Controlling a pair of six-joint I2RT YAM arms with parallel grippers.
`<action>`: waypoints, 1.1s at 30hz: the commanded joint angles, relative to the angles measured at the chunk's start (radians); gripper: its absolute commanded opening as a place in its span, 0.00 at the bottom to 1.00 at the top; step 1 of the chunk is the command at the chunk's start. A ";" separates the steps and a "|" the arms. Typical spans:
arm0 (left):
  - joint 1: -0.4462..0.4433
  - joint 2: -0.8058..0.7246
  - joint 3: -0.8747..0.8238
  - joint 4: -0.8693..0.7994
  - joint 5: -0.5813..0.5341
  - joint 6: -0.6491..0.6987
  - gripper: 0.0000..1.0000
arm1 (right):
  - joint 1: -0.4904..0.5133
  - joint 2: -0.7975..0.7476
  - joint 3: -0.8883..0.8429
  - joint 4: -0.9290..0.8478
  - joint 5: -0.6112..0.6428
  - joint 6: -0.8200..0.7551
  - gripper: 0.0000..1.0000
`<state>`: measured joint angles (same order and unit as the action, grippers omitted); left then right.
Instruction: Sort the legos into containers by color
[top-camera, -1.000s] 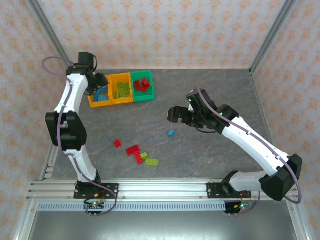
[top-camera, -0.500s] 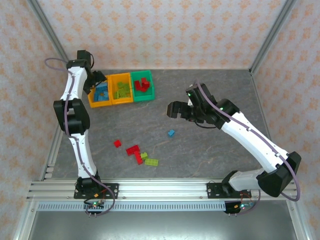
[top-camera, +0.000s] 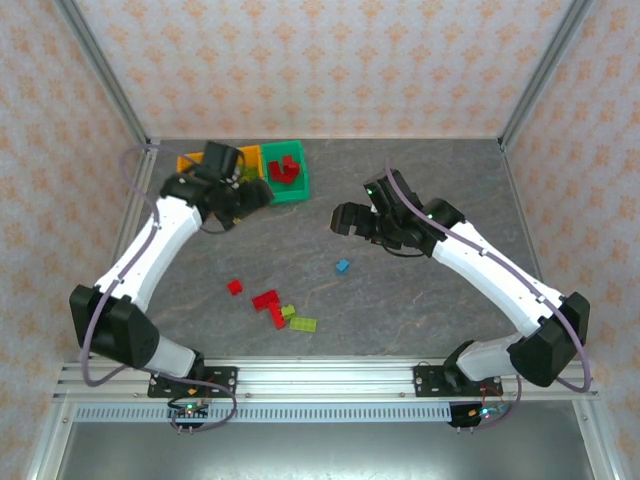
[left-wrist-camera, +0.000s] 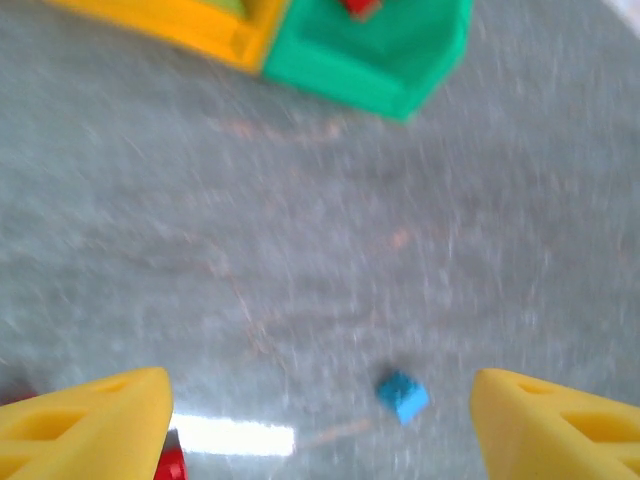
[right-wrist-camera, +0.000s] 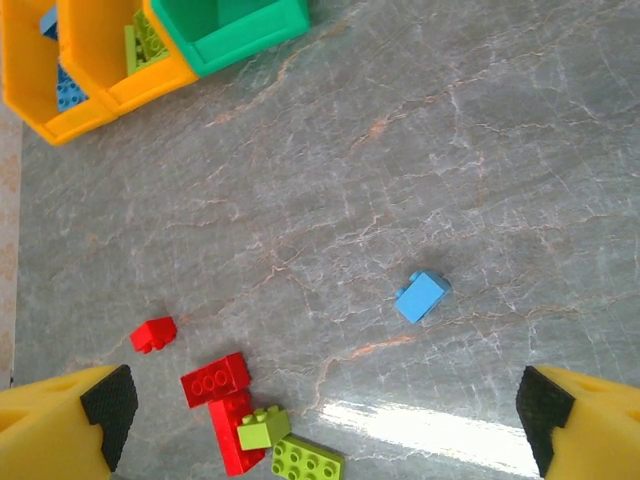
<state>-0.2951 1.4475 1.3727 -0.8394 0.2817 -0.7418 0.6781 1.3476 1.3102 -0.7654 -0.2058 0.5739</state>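
Observation:
Loose legos lie on the grey table: a light blue brick (top-camera: 342, 266) (right-wrist-camera: 421, 296) (left-wrist-camera: 402, 396), a small red one (top-camera: 234, 287) (right-wrist-camera: 153, 334), and a cluster of red bricks (top-camera: 268, 304) (right-wrist-camera: 215, 379) with lime green bricks (top-camera: 303, 324) (right-wrist-camera: 307, 460). The containers sit at the back left. The green bin (top-camera: 296, 186) (right-wrist-camera: 235, 45) holds red bricks, and the orange-yellow bins (right-wrist-camera: 150, 75) hold green and blue ones. My left gripper (top-camera: 260, 193) (left-wrist-camera: 320, 430) hovers open just in front of the bins, with nothing between its fingers. Also open and empty, my right gripper (top-camera: 345, 218) (right-wrist-camera: 322, 425) hangs above the table beyond the blue brick.
My left arm covers most of the two orange-yellow bins (top-camera: 188, 160) in the top view. Metal frame posts and patterned walls enclose the table. The grey surface (top-camera: 440, 170) stretches bare to the right and back.
The left arm swung away from the leftmost bin, out over the table in front of the bins, its jaws wider. The right gripper drifted slightly left and back.

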 joint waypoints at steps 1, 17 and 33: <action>-0.131 0.000 -0.095 0.072 -0.098 -0.100 0.78 | -0.001 -0.082 -0.044 0.019 0.086 0.065 0.99; -0.506 0.531 0.175 0.051 -0.089 0.170 0.75 | -0.001 -0.345 -0.164 -0.037 0.226 0.115 0.99; -0.507 0.731 0.333 -0.068 -0.166 0.352 0.42 | -0.002 -0.350 -0.151 -0.060 0.232 0.108 0.99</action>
<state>-0.8032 2.1746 1.7058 -0.8585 0.1745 -0.4133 0.6781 1.0126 1.1534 -0.7975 -0.0059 0.6800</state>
